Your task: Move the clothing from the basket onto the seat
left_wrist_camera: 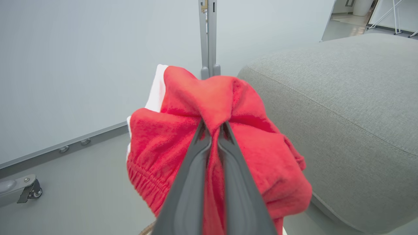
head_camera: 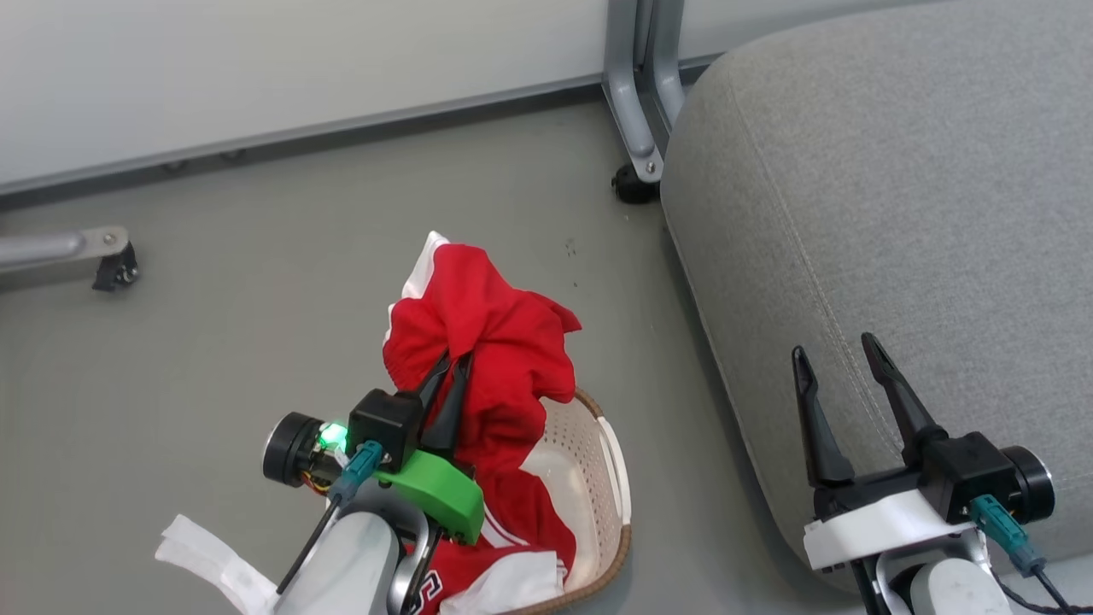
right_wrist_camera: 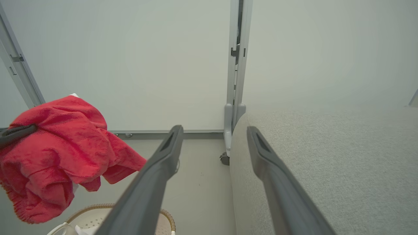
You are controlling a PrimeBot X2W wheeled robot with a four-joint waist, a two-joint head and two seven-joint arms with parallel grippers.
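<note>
Grey floor holds the basket (head_camera: 610, 478) just beside the seat (head_camera: 897, 213), bare as yet. On the left gripper (head_camera: 458, 363), jaws pinch red clothing (head_camera: 495, 342) hoisted above the basket; more lies inside. On the right gripper (head_camera: 832, 344), jaws gape empty.

Lab-like room (castored partition panels (head_camera: 299, 60); grey floor (head_camera: 256, 282))

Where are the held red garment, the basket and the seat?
red garment (left_wrist_camera: 156, 147): left wrist view, bunched red fabric
basket (head_camera: 572, 470): head view, perforated inner wall
seat (head_camera: 897, 213): head view, cushion top
</note>
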